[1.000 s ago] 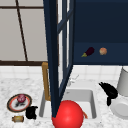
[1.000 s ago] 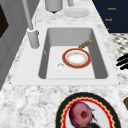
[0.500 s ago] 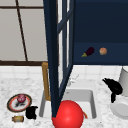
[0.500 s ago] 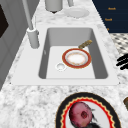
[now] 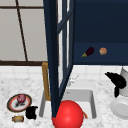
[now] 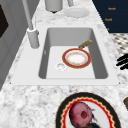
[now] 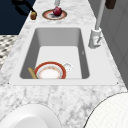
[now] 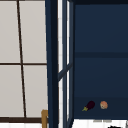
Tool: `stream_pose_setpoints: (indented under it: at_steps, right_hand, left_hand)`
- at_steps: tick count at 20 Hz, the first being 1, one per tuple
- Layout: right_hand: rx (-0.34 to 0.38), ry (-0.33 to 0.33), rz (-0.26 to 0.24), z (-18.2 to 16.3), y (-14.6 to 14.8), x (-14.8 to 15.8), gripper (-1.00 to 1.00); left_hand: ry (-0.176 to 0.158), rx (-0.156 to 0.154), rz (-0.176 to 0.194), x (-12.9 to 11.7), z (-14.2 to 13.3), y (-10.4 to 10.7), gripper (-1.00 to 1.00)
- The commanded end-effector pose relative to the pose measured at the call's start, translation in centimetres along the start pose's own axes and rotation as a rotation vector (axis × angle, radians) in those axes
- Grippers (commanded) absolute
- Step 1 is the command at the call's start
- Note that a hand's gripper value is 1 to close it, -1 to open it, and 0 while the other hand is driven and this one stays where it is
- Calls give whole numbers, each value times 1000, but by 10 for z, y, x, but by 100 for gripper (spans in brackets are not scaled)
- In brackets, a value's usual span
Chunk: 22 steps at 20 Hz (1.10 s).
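My left hand [image 5: 31, 112] hovers low at the counter's front left, between a dark-rimmed plate [image 5: 12, 105] bearing a red onion [image 5: 21, 98] and the sink [image 5: 91, 100]. Its straight fingers [image 6: 122, 61] poke in from the edge of the left side view, and the left hand [image 7: 22, 5] also appears in the right side view beside a small brown piece [image 7: 33, 15]. My right hand [image 5: 116, 80] floats open at the right, close against a white jug [image 5: 124, 82] and above a white plate [image 5: 120, 107].
In the sink lie a red-rimmed plate [image 6: 76, 58] and a brown stick [image 6: 85, 44]. A big red ball [image 5: 67, 115] sits before the basin. The blue cabinet door [image 5: 53, 62] hangs open; an eggplant [image 5: 88, 51] and a peach-coloured fruit [image 5: 103, 51] rest on its shelf. The faucet [image 6: 32, 37] stands behind.
My right hand has risen and drifted right, closer to the white jug. The left hand has stayed where it was.
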Motion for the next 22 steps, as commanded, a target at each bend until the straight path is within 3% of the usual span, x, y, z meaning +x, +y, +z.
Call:
stream_pose_setpoints:
  at_steps: [1, 11, 22]
  right_hand:
    - [37, 22, 45, 0, -23, 2, -100]
    - [54, 21, 48, 2, -85, -2, -100]
    - [70, 5, 40, -58, -139, -15, -100]
  left_hand:
    - [0, 0, 0, 0, 0, 0, 0]
    - [0, 0, 0, 0, 0, 0, 0]
    - [0, 0, 0, 0, 0, 0, 0]
